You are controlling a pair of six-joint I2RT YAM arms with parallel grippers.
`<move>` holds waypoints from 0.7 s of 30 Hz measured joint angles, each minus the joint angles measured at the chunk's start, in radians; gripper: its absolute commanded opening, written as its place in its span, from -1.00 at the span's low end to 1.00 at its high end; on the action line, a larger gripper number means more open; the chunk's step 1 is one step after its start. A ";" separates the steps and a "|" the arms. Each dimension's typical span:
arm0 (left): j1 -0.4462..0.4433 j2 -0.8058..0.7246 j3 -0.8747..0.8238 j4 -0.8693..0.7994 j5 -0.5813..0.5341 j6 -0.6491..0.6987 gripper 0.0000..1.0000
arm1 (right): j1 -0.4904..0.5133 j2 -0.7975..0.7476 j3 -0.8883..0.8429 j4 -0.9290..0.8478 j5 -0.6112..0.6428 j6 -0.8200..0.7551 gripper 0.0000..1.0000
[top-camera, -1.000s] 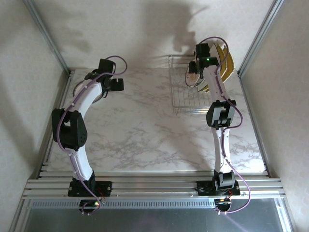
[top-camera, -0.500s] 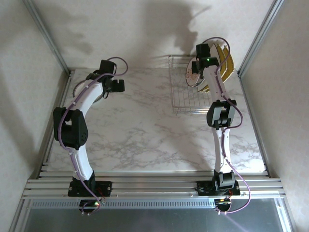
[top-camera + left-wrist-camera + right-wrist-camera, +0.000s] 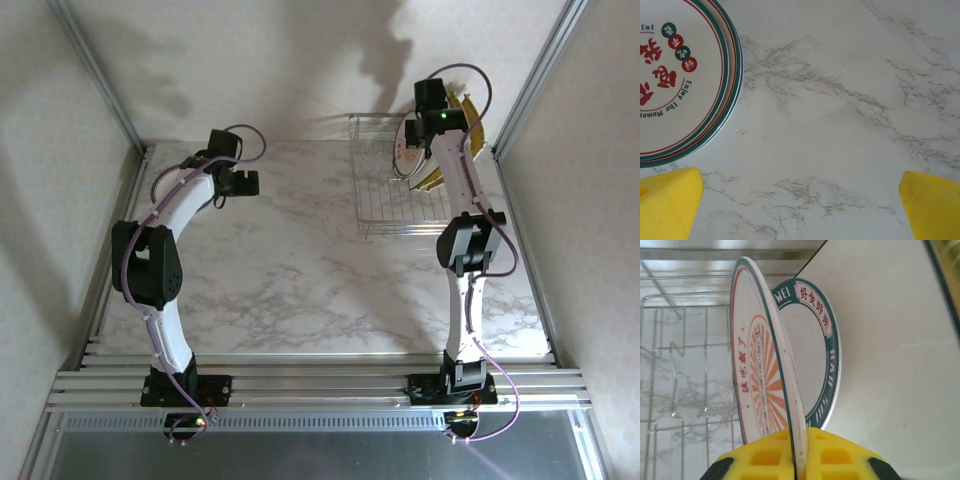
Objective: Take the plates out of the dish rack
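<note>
At the far right corner of the marble bench (image 3: 300, 270) sits one wire dish rack (image 3: 385, 205), and the right tool (image 3: 418, 148) reaches down into it. Its yellow pads are clamped on the upper rim of one round plate (image 3: 765, 380), white with an orange sunburst, standing on edge. Just behind that stands a second round plate (image 3: 826, 340) with a broad teal rim, so I count two round ones in the rack. Mustard-yellow square plates (image 3: 470, 128) lean at the rack's right end; their edges overlap too much for a sure count. A large pale surface rises right behind the teal-rimmed plate, close against it, and the rack's thin wires (image 3: 670, 365) run beside the held plate on its other side.

Over on the left side, a stack of round plates (image 3: 680, 75) lies flat on the bench, showing two teal rims, one on the other. The left tool (image 3: 800, 210) hangs above the bare marble beside them with its yellow fingertips (image 3: 670, 200) spread wide, touching nothing.

Compared with a second ago, the right arm stands taller and its wrist sits nearer the back wall, and the jaws that were then partly apart have now closed on the plate. The left arm has barely shifted.
</note>
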 measured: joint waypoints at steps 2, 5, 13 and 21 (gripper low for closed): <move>0.000 0.000 -0.006 0.000 0.000 0.000 0.99 | 0.002 -0.062 -0.050 -0.001 0.008 -0.007 -1.00; 0.000 0.000 -0.016 0.002 0.001 0.000 0.99 | 0.009 -0.148 -0.097 -0.003 0.009 -0.017 -1.00; 0.000 0.000 -0.025 0.006 0.011 -0.001 0.99 | 0.015 -0.356 -0.286 0.052 -0.104 -0.005 -1.00; 0.000 0.000 -0.033 0.012 0.011 -0.001 0.99 | 0.006 -0.582 -0.785 0.324 -0.541 0.169 -1.00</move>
